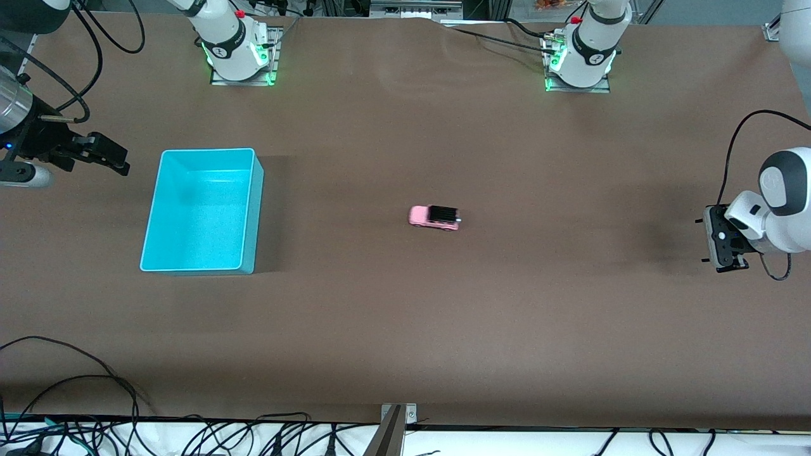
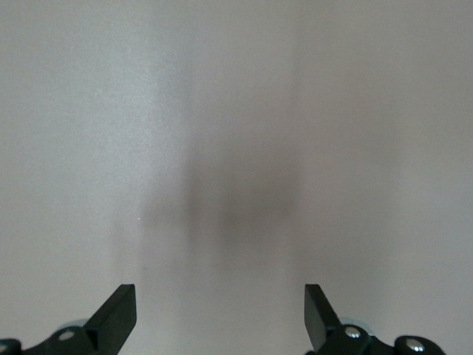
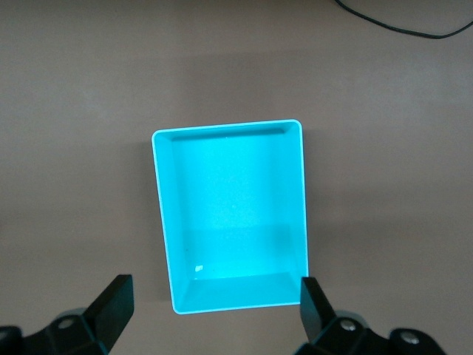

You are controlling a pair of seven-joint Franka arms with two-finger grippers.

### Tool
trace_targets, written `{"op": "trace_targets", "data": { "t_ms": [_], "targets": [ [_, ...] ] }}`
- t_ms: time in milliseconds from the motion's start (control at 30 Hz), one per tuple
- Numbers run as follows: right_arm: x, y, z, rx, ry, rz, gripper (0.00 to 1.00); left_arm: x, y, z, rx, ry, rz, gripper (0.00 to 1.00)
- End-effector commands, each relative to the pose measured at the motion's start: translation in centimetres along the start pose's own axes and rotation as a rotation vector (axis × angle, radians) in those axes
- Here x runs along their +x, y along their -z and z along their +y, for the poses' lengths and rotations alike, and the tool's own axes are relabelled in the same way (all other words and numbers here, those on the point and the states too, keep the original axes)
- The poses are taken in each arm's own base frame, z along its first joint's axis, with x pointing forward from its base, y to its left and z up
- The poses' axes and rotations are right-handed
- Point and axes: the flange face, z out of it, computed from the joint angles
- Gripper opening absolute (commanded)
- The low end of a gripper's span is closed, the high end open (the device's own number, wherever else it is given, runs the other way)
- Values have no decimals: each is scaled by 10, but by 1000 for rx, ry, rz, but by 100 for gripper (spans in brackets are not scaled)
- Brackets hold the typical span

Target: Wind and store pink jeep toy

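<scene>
Front view: we see the pink jeep toy (image 1: 434, 217) sitting alone on the brown bench (image 1: 405, 316), about mid-bench, well apart from both arms. The turquoise bin (image 1: 253, 209) stands toward the right arm's end, nothing in it. The right tool (image 1: 108, 154) hangs over the bench just beside the bin, fingers spread wide, gripping nothing. The left tool (image 1: 722, 237) hangs over the left arm's end, fingers (image 2: 118, 314) wide apart too, bare bench below.
</scene>
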Motion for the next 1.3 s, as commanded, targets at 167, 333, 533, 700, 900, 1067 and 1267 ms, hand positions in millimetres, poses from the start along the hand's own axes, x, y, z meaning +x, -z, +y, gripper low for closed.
{"op": "trace_targets", "data": {
  "t_ms": [167, 333, 533, 700, 900, 1067, 1267],
  "targets": [
    [-3, 8, -1, -3, 5, 1, 100, 2, 15, 2, -19, 65, 24, 100],
    [-3, 7, -1, -3, 5, -1, 100, 3, 25, 7, -26, 114, 22, 100],
    [-3, 8, 0, -3, 4, 1, 100, 9, 35, 9, -21, 153, 20, 100],
    [-3, 8, 0, -3, 4, 1, 100, 17, 44, 9, -26, 156, 21, 100],
    [-3, 7, -1, -3, 5, -1, 100, 18, 48, 11, -34, 182, 20, 100],
    [-3, 8, -2, -3, 15, -1, 100, 23, 53, 11, -27, 178, 20, 100],
    [-6, 5, -7, -6, 22, -26, 100, 29, 62, 16, -35, 222, 18, 100]
  ]
}}
